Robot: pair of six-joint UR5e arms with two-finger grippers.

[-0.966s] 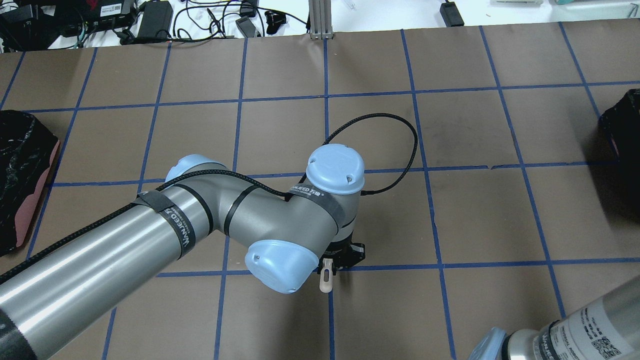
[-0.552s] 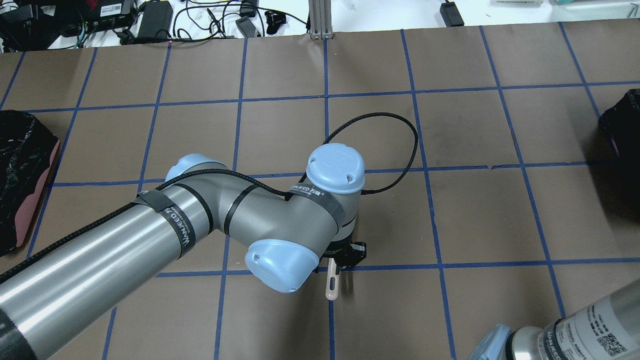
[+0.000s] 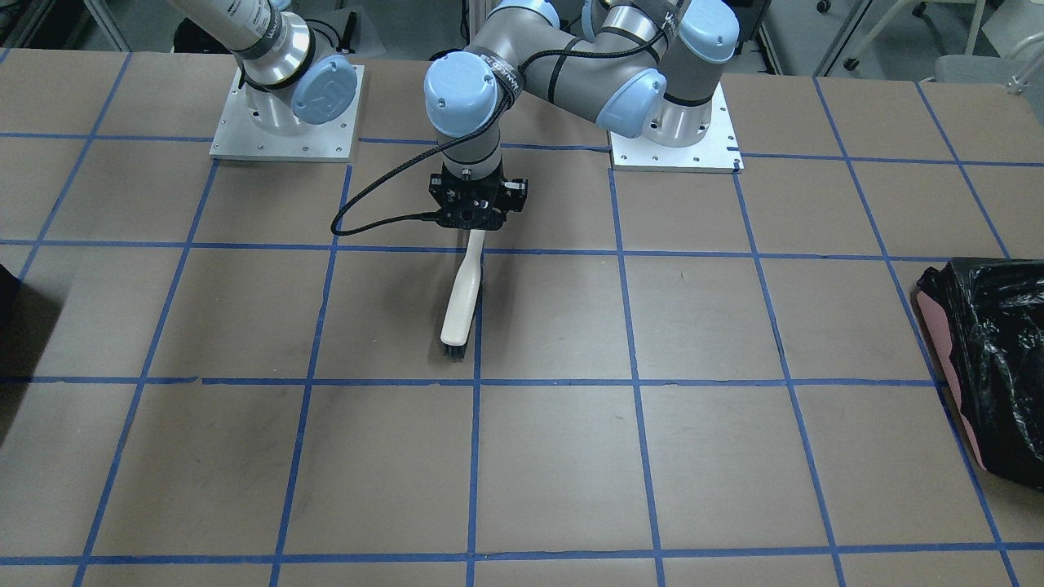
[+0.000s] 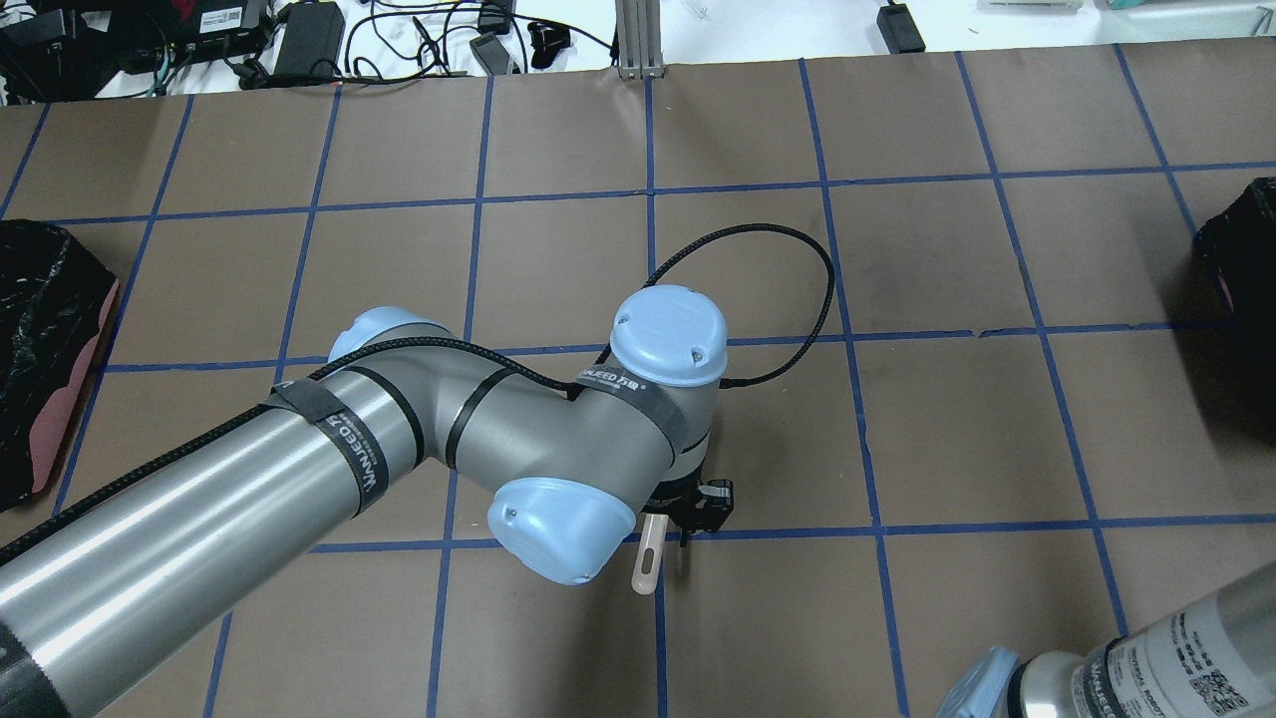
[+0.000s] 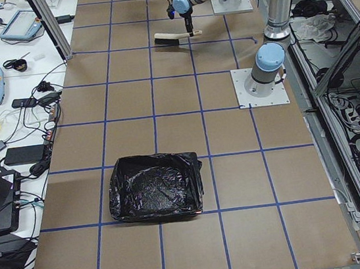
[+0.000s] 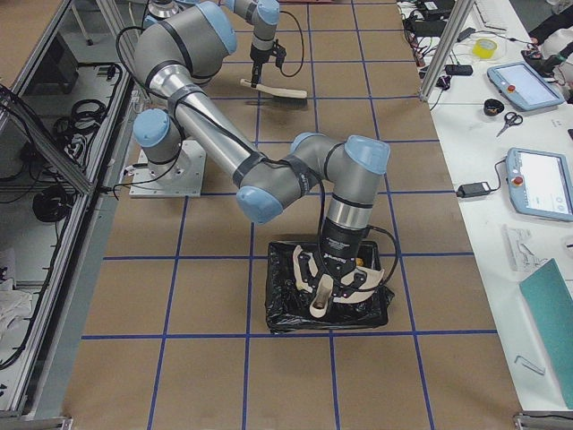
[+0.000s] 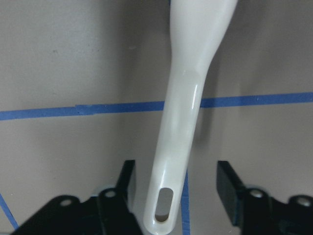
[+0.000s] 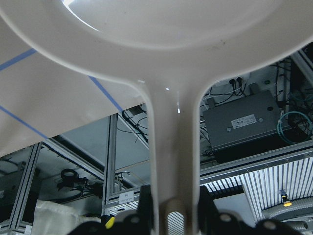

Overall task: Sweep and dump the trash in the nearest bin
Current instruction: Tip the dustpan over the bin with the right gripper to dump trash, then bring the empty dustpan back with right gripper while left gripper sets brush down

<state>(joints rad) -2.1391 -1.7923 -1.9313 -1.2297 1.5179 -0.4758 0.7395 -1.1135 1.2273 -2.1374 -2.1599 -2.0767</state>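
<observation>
Three bits of trash, and none shows on the counter. I judge them tipped or tipping into the bin [image 6: 279, 312] at the counter's right end. There my right claw [image 8: 174, 208] is clenched on the dustpan [image 8: 161, 29] handle, with the pan tilted above the black liner. Mid-counter, nearer my edge, the brush [image 3: 461, 297] lies with bristles toward the operators' edge. My left claw [image 7: 177, 188] stands released around its handle, a gap on each side. Within the last second the handle's tip swung slightly sideways and back. The brush looks let go, so sweeping seems finished and only the dump remains.
</observation>
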